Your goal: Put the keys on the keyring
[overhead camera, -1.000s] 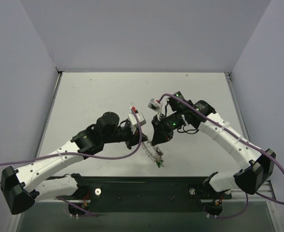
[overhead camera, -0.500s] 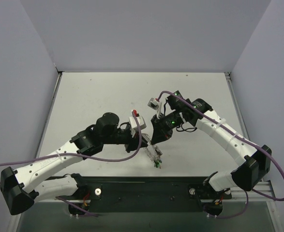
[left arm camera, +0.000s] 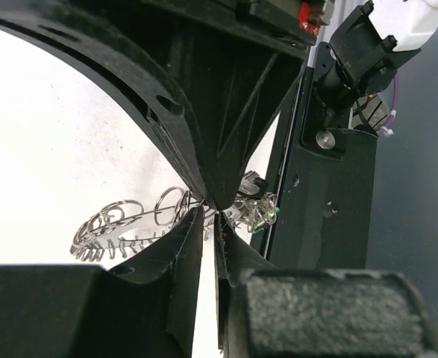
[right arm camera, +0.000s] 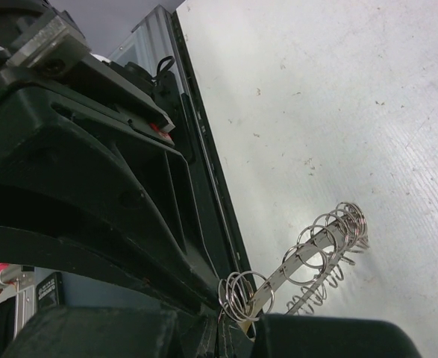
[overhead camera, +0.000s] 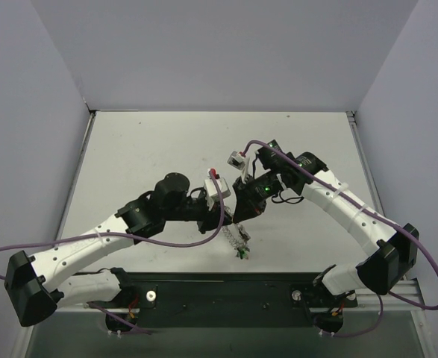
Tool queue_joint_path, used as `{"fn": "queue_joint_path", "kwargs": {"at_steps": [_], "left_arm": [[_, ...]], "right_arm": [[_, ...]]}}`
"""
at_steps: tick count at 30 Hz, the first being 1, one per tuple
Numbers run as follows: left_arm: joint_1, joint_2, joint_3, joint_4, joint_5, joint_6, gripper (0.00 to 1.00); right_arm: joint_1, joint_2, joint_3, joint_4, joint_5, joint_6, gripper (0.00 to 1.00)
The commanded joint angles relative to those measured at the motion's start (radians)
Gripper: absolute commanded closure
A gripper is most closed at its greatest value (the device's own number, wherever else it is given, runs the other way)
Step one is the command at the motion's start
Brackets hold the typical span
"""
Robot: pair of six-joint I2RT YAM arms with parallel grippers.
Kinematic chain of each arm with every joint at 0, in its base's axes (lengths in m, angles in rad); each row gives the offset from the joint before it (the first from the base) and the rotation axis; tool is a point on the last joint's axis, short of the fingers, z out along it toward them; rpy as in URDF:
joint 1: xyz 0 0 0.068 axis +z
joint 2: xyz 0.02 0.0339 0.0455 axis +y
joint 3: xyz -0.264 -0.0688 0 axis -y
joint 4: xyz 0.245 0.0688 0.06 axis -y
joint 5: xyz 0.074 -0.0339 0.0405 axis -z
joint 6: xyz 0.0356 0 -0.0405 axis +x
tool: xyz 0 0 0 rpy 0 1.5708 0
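1 keyring (right arm camera: 282,280), one end clamped in right end effector (right arm camera: 223,325), grip point cut off. left end effector (left arm camera: 208,231): narrowly apart. keys (left arm camera: 257,210): bunched, indistinct.

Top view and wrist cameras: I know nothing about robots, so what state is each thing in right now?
left gripper: open by a narrow crack, nothing seen between its fingers.
right gripper: shut on one end of the keyring.
keyring: held at one end, its loops sticking out free.
keys: bunched close by the keyring; whether they are threaded on cannot be told.
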Motion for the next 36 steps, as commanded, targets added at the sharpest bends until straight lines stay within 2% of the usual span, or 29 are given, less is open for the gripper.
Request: {"fn": "queue_joint_path", "kwargs": {"at_steps": [1,10,13,18,21,29,36], "left_arm": [[-0.001,0.027,0.01,0.073,-0.053,-0.001,0.8],[0.013,0.041,-0.004,0.111,-0.087,0.008,0.81],[0.022,0.011,-0.026,0.142,-0.024,0.031,0.74],[0.022,-0.055,-0.062,0.169,0.129,0.071,0.51],[0.022,-0.061,-0.058,0.145,0.206,0.088,0.45],[0.024,-0.081,-0.032,0.057,0.234,0.126,0.42],[0.022,-0.091,-0.013,0.051,0.248,0.132,0.43]], "right_arm": [[0.011,0.004,0.018,0.004,-0.067,-0.003,1.0],[0.024,-0.025,0.012,-0.003,-0.083,-0.039,1.0],[0.027,-0.034,0.009,-0.013,-0.084,-0.065,1.0],[0.027,-0.056,-0.005,-0.034,-0.095,-0.145,1.0],[0.032,-0.063,-0.001,-0.054,-0.106,-0.188,1.0],[0.05,-0.083,0.012,-0.086,-0.139,-0.269,1.0],[0.066,-0.105,0.012,-0.092,-0.178,-0.319,1.0]]}}
